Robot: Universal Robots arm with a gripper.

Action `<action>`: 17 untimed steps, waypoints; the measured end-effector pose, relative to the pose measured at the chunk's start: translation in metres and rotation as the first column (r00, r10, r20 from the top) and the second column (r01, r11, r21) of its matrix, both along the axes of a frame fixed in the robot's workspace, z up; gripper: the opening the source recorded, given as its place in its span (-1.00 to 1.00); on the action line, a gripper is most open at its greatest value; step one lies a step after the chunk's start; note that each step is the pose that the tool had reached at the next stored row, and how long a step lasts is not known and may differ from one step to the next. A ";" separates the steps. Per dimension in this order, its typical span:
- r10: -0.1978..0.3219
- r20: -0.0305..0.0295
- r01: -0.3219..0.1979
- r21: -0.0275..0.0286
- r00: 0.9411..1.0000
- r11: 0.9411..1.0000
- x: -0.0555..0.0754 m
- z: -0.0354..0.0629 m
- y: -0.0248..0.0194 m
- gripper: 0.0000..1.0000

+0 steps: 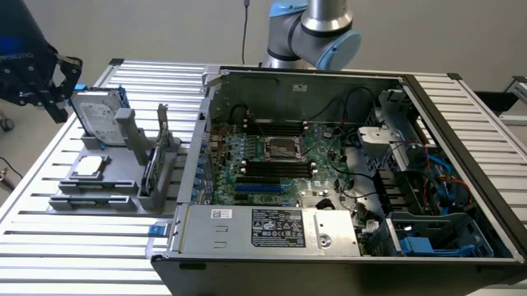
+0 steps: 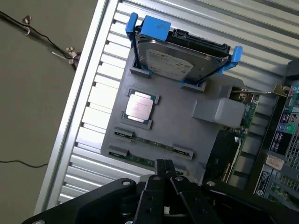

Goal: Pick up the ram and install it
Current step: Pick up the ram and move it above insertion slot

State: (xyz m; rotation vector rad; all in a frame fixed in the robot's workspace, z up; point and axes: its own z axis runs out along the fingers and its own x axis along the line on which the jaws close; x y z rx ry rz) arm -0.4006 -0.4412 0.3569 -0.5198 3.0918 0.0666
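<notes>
My black gripper (image 2: 164, 171) is closed, fingertips pressed together with nothing between them. It hangs over the grey plastic parts holder (image 2: 187, 116), which sits on the slatted aluminium table (image 2: 93, 107) near its edge. The ram (image 2: 150, 142), a long thin green circuit-board stick, stands on its long side in a slot along the holder's edge nearest my fingertips. The small square silver processor chip (image 2: 139, 108) sits mid-holder. The silver hard drive in a blue frame (image 2: 180, 53) stands at the holder's far edge.
</notes>
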 end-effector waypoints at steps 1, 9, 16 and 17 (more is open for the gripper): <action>0.018 -0.001 -0.018 0.000 1.000 1.000 0.000 -0.0004 0.0000 -0.79; 0.162 -0.007 -0.162 0.000 0.987 0.987 0.000 -0.0031 0.0000 -0.79; 0.286 -0.013 -0.286 0.001 0.958 0.958 0.000 -0.0057 0.0000 -0.79; 0.304 -0.013 -0.304 0.001 0.953 0.953 0.000 -0.0061 0.0000 -0.79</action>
